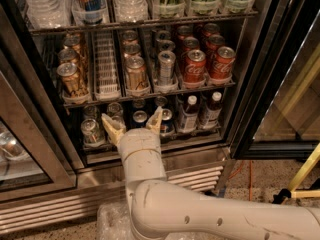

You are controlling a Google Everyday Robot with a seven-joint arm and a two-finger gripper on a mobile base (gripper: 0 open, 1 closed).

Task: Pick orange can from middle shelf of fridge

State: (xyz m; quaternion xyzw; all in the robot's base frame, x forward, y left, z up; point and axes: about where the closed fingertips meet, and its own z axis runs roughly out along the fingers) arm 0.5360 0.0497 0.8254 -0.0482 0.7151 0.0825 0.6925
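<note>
Camera view straight into the fridge (252, 99). On the middle shelf (150, 95), at the front of its lane: the orange can (136, 73), upright, silver lid up. Left of it on that shelf, an empty white lane (106, 66), then more orange cans (71, 78); right of it, a silver can (166, 66), then red Coca-Cola cans (194, 65). Just under the shelf's front edge, below the orange can: the gripper (132, 115), fingers spread wide, gripping nothing, tips raised before the lower cans (92, 130) and bottles (187, 113). No contact with the orange can.
</note>
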